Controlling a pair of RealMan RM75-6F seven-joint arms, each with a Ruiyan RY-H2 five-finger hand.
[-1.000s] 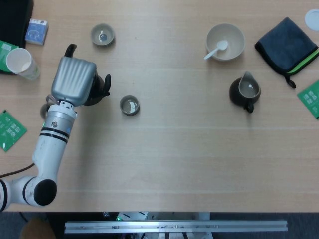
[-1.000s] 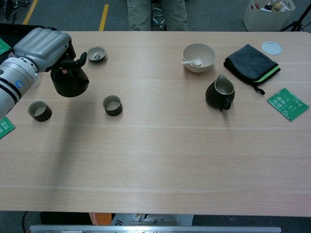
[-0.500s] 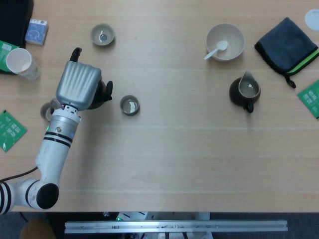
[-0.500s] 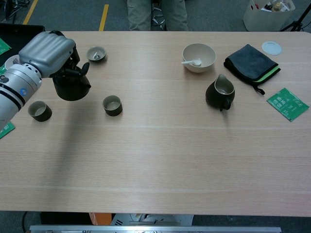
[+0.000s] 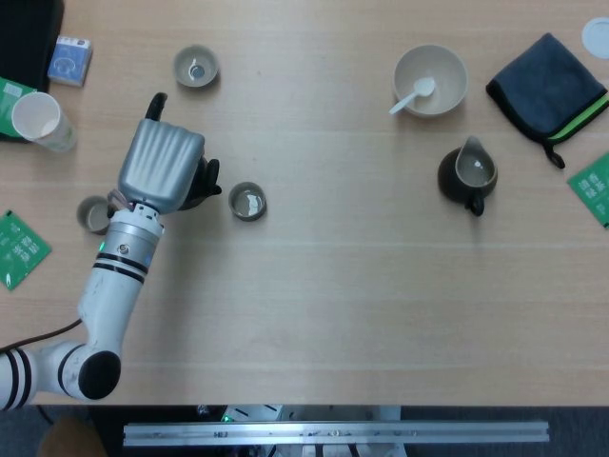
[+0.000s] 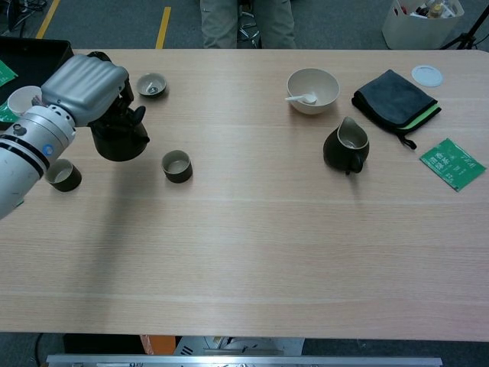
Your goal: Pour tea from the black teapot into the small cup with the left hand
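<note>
My left hand (image 5: 164, 164) (image 6: 85, 79) grips the black teapot (image 6: 122, 139) (image 5: 202, 181) and holds it above the table, mostly hidden under the hand in the head view. Its spout points right. The small dark cup (image 5: 247, 201) (image 6: 176, 165) stands on the table just right of the teapot, a short gap away, with a pale inside. My right hand shows in neither view.
A second dark cup (image 5: 93, 213) (image 6: 62, 174) sits left of my forearm. A small dish (image 5: 196, 67) lies behind. A white paper cup (image 5: 39, 118), a bowl with spoon (image 5: 431, 80), a dark pitcher (image 5: 467, 175), a folded cloth (image 5: 550, 84) and green packets (image 5: 17, 248) surround.
My left hand has carried the teapot to the right, closer to the small cup. The cup and everything else have stayed put.
</note>
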